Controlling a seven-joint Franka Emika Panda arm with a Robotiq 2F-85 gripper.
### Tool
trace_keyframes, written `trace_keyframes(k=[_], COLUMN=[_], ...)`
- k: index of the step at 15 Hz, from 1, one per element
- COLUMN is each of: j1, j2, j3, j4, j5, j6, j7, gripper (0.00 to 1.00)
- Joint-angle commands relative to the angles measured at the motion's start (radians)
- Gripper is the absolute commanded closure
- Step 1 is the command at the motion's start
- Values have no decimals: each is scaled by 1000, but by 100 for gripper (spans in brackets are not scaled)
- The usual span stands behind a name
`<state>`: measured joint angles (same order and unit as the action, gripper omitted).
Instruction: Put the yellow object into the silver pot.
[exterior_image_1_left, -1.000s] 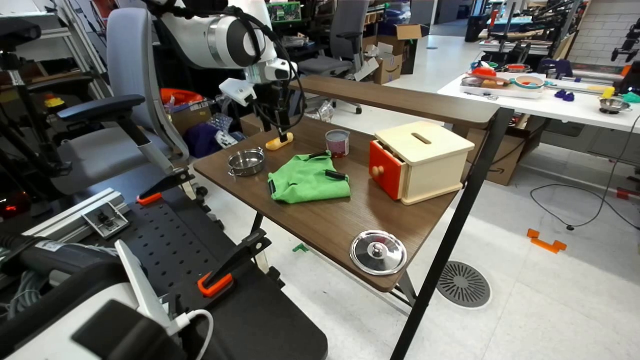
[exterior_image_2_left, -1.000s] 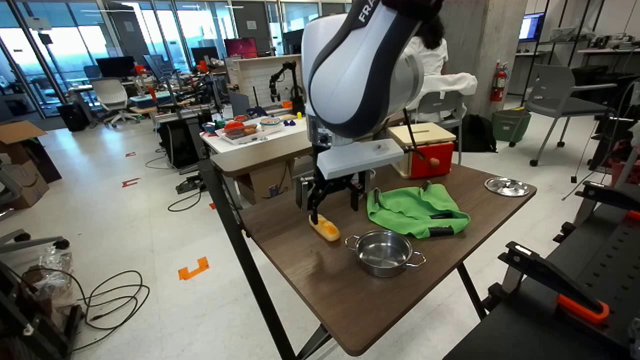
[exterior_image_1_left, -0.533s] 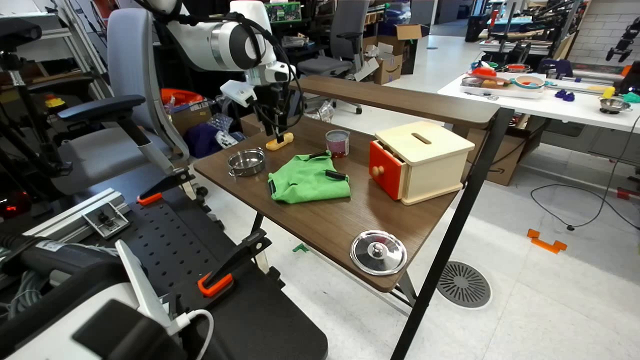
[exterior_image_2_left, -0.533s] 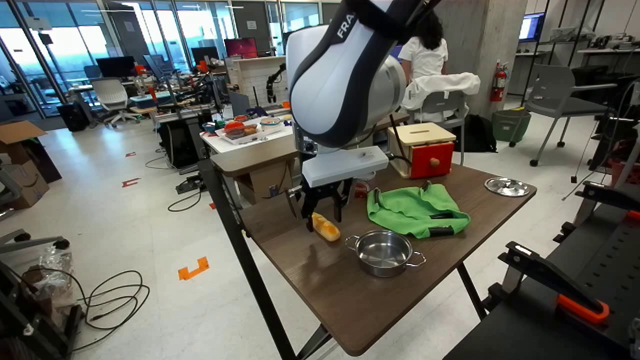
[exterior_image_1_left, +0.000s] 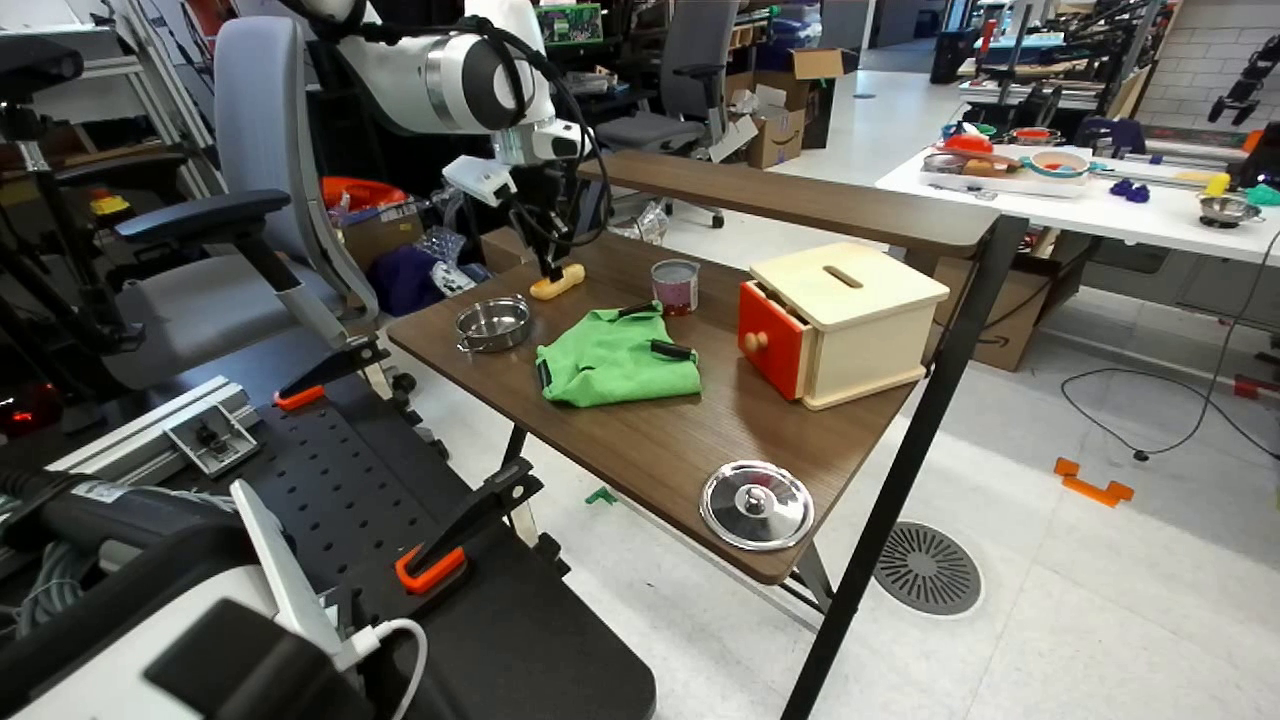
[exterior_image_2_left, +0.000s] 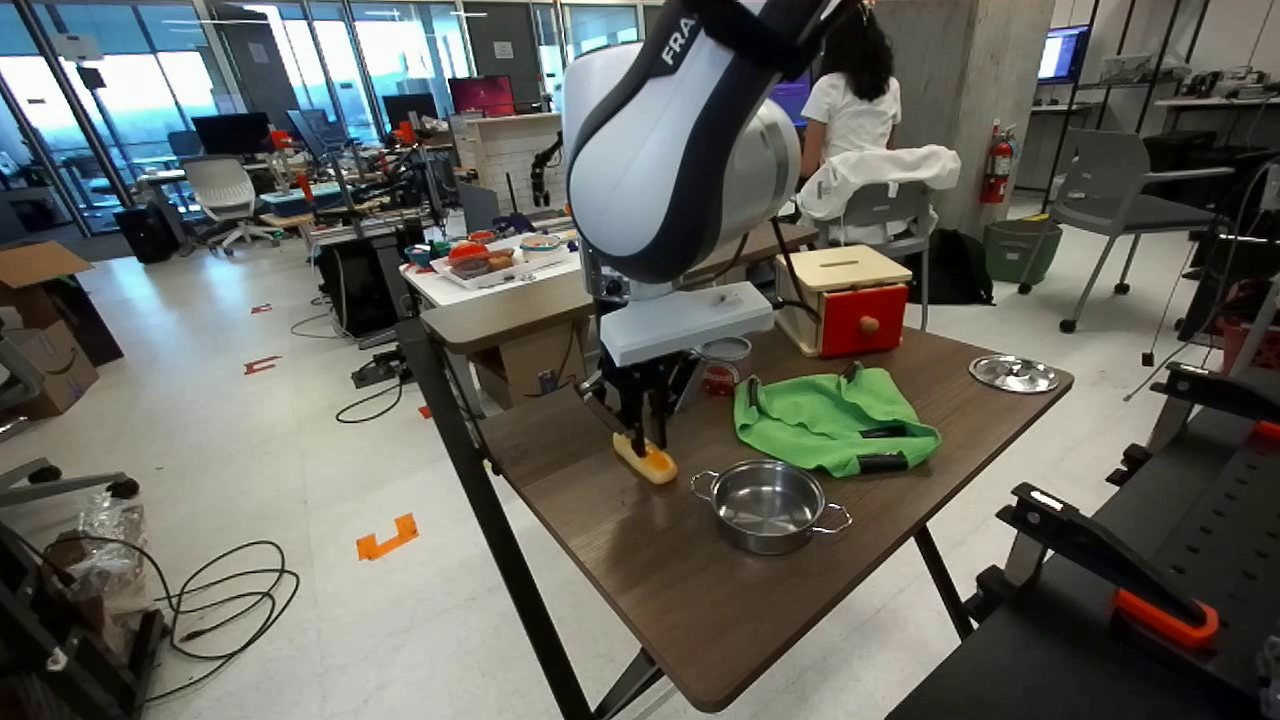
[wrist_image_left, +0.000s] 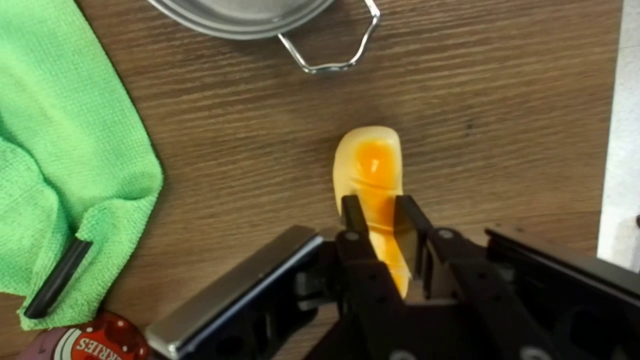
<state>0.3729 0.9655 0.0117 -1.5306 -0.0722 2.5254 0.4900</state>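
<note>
The yellow object (wrist_image_left: 371, 157), shaped like a small bread roll with an orange top, lies on the brown table near the silver pot. My gripper (wrist_image_left: 376, 204) points down over it and is shut across its middle, one finger on each long side, as the wrist view shows. In an exterior view the gripper (exterior_image_2_left: 650, 448) hides part of the roll's top. Its near end in the wrist view is partly covered by the fingers. The silver pot (exterior_image_2_left: 765, 542) stands upright and uncovered beside the roll, with two wire handles and nothing visible inside.
A green cloth (exterior_image_1_left: 620, 365) with black clips lies beside the pot. Behind it stand a berry can (exterior_image_1_left: 675, 288) and a wooden box (exterior_image_1_left: 862, 330) with a red drawer. The shiny lid (exterior_image_1_left: 757, 505) rests near a table corner. A raised shelf (exterior_image_1_left: 780, 198) runs along one side.
My gripper has shifted over the yellow object, and its fingers have come together from wide apart onto its sides. The object has moved very slightly. The pot, cloth and lid are where they were.
</note>
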Motion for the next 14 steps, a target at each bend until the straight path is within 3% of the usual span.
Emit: trace_keyframes(k=[1,7,8,12,13,14], j1=[-2,6,8,12,14,15], j2=[19,39,43,67,73,76], j3=[6,8,7,8,7,5], j4=[22,37,39,51,52,52], j5=[22,16,14,12,10,9], j6=[-47,-75,-76,-92,-92,-93], j7=[-48,-68,-68,-70,-70,-71], gripper=[45,3,0,0,25,26])
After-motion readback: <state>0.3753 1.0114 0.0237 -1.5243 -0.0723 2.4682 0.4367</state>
